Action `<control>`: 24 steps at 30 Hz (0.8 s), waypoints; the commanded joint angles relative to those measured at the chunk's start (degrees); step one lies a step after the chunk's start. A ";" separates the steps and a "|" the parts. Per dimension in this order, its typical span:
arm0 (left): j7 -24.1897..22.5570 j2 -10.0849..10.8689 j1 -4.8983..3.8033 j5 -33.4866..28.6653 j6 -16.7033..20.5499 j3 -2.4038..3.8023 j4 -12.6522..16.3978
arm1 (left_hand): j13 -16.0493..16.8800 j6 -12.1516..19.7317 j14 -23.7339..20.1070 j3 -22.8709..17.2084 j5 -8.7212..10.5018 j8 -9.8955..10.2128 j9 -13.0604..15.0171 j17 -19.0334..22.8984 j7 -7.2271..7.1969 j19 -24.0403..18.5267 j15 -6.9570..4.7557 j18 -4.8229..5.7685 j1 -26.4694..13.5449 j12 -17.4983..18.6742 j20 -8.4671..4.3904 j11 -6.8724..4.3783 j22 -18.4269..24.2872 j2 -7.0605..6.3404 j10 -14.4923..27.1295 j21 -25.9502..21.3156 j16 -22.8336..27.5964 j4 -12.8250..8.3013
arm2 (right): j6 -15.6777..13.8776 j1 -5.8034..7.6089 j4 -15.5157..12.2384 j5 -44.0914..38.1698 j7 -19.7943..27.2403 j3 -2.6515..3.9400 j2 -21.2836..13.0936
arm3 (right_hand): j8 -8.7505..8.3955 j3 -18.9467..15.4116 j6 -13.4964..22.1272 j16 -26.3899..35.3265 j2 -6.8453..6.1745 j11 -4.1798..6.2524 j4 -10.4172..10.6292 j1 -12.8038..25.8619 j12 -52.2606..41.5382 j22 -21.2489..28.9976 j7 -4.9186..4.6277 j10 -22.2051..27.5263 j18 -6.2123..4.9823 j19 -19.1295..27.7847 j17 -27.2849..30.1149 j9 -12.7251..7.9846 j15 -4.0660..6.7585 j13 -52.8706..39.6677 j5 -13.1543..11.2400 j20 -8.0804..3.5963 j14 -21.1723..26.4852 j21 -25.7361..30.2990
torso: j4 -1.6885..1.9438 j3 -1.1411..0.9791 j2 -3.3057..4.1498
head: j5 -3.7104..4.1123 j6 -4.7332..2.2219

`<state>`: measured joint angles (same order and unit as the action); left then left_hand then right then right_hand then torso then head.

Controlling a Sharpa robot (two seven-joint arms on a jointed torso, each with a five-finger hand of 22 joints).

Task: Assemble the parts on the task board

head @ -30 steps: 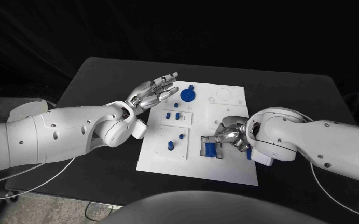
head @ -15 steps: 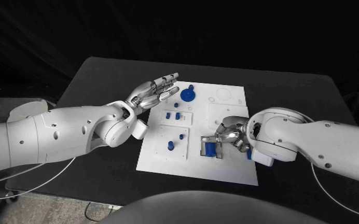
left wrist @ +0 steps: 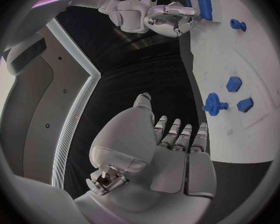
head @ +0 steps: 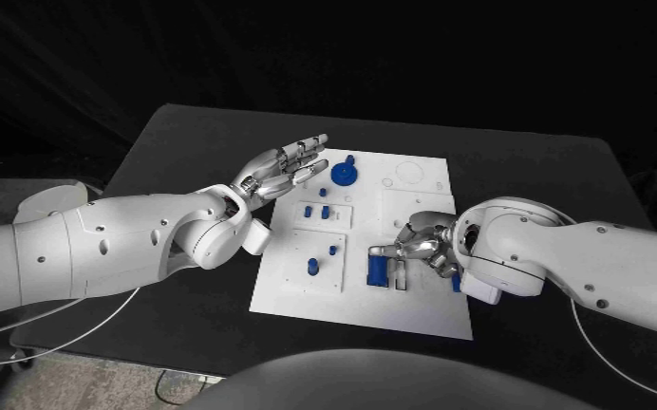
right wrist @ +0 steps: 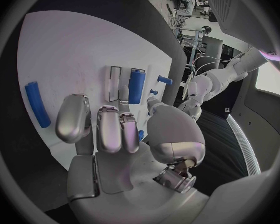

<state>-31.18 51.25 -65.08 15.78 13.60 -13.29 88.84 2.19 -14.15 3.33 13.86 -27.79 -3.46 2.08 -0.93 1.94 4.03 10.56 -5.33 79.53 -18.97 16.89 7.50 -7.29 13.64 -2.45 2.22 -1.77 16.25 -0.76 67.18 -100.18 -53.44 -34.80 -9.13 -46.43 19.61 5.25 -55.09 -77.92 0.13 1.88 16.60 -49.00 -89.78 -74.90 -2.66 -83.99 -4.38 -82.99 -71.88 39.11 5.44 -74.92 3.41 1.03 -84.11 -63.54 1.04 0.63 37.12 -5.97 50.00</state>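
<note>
Blue, stubby plastic cylinder (head: 378,270) lay low-centre on the white plastic task board (head: 411,310), seemingly just touched, not pinched, by the right hand (head: 427,245); light, stiff, slippery; grip its sides. Left hand (head: 282,169) hovered spread.

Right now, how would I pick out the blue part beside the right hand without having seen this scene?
Find the white task board in the middle of the black table, then the right hand over its near right area. Just left of the fingertips lies a blue block, beside a pale slot. It is bigger and longer than the small blue pieces further left.
</note>
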 commanded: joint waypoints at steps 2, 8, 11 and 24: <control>-0.32 -0.08 0.08 -0.14 -1.12 0.02 0.05 | 0.08 -0.46 0.35 -0.45 -0.56 -0.30 0.07 -0.07 0.28 0.27 -0.03 0.82 0.69 -0.25 -0.03 0.22 0.09 0.07 -0.22 0.24 -0.28 0.02 | -1.13 -0.14 0.34 -0.45 -0.89 -0.12 -0.32 | 1.74 -1.75 -1.33 0.20 0.44 0.19 -0.01 1.29 -0.22 -8.49 0.52 -6.01 -0.59 0.09 -0.24 1.11 0.02 -15.08 0.93 -0.01 -2.78 0.32 | 0.01 0.01 0.01 | -0.08 0.00; -0.29 -0.05 0.08 -0.15 -1.12 0.02 0.06 | 0.08 -0.66 0.37 -0.54 -0.77 -0.40 0.09 -0.07 0.42 0.29 -0.02 0.84 0.89 -0.30 -0.03 0.20 0.10 0.07 -0.24 0.25 -0.30 -0.02 | -1.25 -0.14 0.30 -0.40 -0.80 -0.12 -0.47 | 2.69 -3.10 -1.40 0.17 0.66 0.38 0.01 1.67 -0.22 -8.50 0.73 -6.01 -0.59 0.04 -0.30 1.97 0.19 -15.08 1.11 -0.17 -2.80 0.36 | 0.00 0.02 0.01 | -0.17 0.00; -0.29 -0.05 0.09 -0.15 -1.14 0.02 0.06 | 0.08 -0.70 0.37 -0.56 -0.81 -0.41 0.10 -0.07 0.45 0.29 -0.02 0.85 0.93 -0.31 -0.03 0.19 0.09 0.07 -0.25 0.25 -0.30 -0.03 | -1.82 -0.14 0.14 -0.39 -0.44 -0.12 -0.64 | 2.98 -3.50 -1.39 0.11 0.72 0.43 0.00 1.72 -0.22 -8.52 0.78 -6.01 -0.58 0.01 -0.37 2.25 0.23 -15.08 1.03 -0.21 -2.82 0.32 | 0.01 0.02 0.02 | -0.20 0.00; -0.29 0.12 0.09 -0.15 -1.05 0.02 0.09 | 0.09 -1.11 0.44 -0.71 -1.16 -0.61 0.15 -0.09 0.67 0.37 0.00 0.88 1.24 -0.43 -0.03 0.14 0.05 0.07 -0.29 0.29 -0.35 -0.08 | -2.42 2.16 -3.74 -0.63 1.39 0.17 -5.55 | 6.39 -5.68 -0.04 -0.32 1.50 0.89 -1.69 -4.88 -0.22 -8.75 1.28 -6.01 -0.41 -0.35 -0.86 5.62 0.64 -15.08 5.50 -0.64 -2.96 -0.44 | -0.01 0.04 -0.03 | -0.37 0.00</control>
<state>-30.99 51.38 -65.06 15.67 13.49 -13.28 88.87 2.21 -14.86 3.32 13.55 -28.73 -3.74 2.18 -0.92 2.65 4.02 10.55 -5.33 80.21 -19.28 16.89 7.49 -7.24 13.87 -2.45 2.22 -1.77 16.25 -3.17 68.90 -103.51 -53.51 -33.84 -9.03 -51.48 25.74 -0.33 -55.51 -77.92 1.63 2.30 15.11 -53.25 -89.78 -74.94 -1.35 -84.00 -4.38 -83.21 -72.75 44.59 5.65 -74.91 8.42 0.81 -83.90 -63.79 1.05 0.66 37.11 -6.41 50.00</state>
